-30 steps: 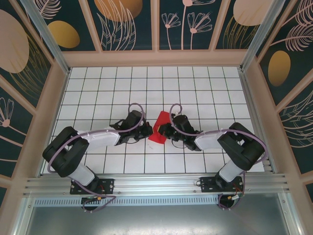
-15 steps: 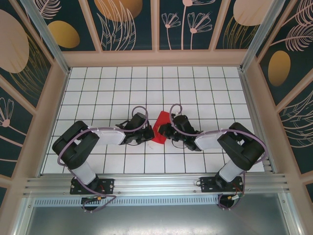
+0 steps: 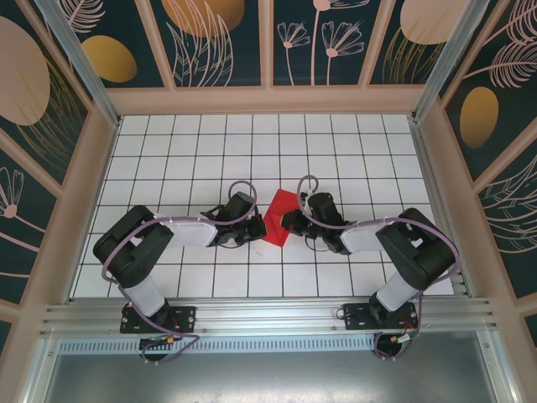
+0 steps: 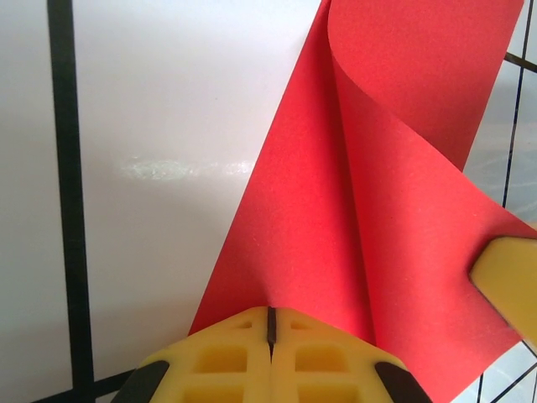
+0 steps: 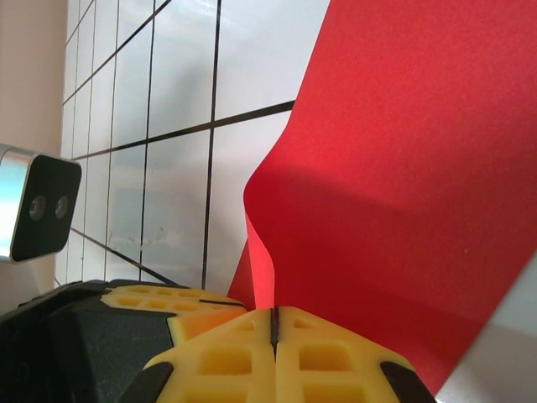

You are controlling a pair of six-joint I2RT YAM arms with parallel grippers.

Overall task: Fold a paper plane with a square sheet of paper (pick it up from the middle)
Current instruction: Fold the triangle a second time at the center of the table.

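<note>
The square sheet of paper [image 3: 278,217] is bright red and lies between my two grippers on the middle of the tiled floor. My left gripper [image 3: 256,228] is shut on its left side, and the sheet [image 4: 369,193] curls up and over ahead of the closed yellow fingertips [image 4: 226,357]. My right gripper [image 3: 290,222] is shut on its right side. A raised ridge of the paper [image 5: 394,168] runs straight into the seam between the right gripper's fingertips [image 5: 327,357]. The two grippers face each other, about one tile apart.
White tiled floor [image 3: 185,159] with black grid lines lies all round the paper. Dark patterned walls [image 3: 268,99] with beige frames enclose it at the back and sides. The left gripper's yellow fingers [image 5: 159,306] and its wrist camera [image 5: 33,214] sit close by in the right wrist view.
The left arm's elbow swung in toward the middle. The right gripper drew back to the right, spreading the paper from a narrow upright fold into a wider diamond.
</note>
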